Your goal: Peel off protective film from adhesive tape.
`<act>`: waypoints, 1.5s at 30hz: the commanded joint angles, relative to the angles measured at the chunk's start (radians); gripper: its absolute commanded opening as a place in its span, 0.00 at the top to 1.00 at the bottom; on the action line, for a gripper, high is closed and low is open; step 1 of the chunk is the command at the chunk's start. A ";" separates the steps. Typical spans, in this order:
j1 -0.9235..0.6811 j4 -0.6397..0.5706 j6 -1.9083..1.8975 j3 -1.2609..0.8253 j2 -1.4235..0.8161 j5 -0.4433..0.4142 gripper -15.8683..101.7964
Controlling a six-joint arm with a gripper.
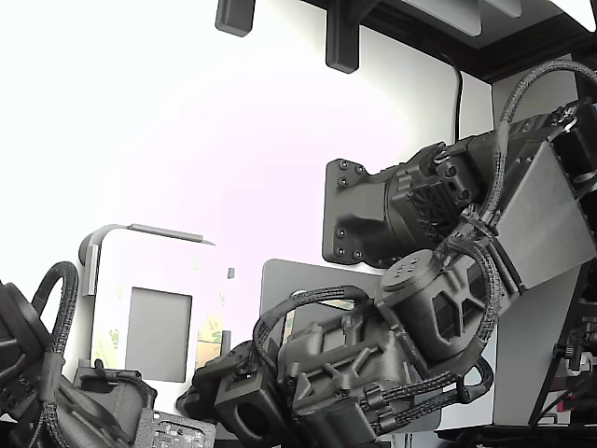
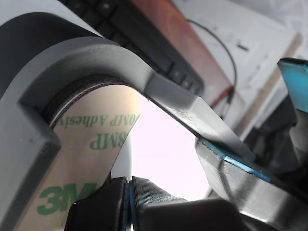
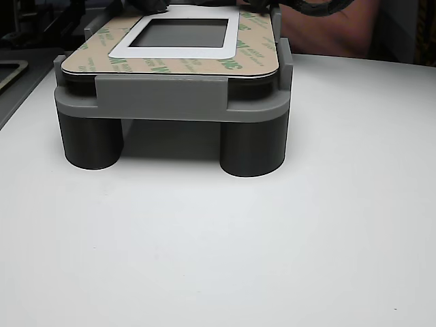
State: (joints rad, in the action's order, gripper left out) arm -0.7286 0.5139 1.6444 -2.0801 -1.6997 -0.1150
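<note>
The protective film (image 3: 170,66) is a tan ring with green 3M print. It lies on top of a grey fixture (image 3: 163,99), around a pale frame and a dark grey panel (image 3: 180,33). The wrist view shows the film (image 2: 91,149) very close, curving inside the fixture's rounded corner (image 2: 96,53). My gripper (image 2: 129,202) sits at the film's edge with its black, blue-padded fingers pressed together on a pale sliver of film that rises from them. The adhesive tape is hidden under the film. In the exterior view the arm (image 1: 373,364) hides the gripper.
The fixture stands on thick round legs (image 3: 253,146) on a white table (image 3: 225,252). A second grey, blue-edged finger (image 2: 231,168) shows close by in the wrist view. A keyboard (image 2: 139,33) and a cable lie behind. Dark arm parts (image 3: 146,5) reach over the fixture's far edge.
</note>
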 commanded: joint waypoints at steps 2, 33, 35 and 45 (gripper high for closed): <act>-0.003 -0.008 -0.006 0.034 -0.014 0.000 0.95; -0.028 0.018 -0.020 0.074 0.009 -0.015 0.95; -0.029 0.018 -0.021 0.077 0.011 -0.017 0.95; -0.032 0.028 -0.023 0.091 0.020 -0.020 0.95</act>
State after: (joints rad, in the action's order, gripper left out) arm -0.7593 0.5476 1.6245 -2.0233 -1.6598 -0.1381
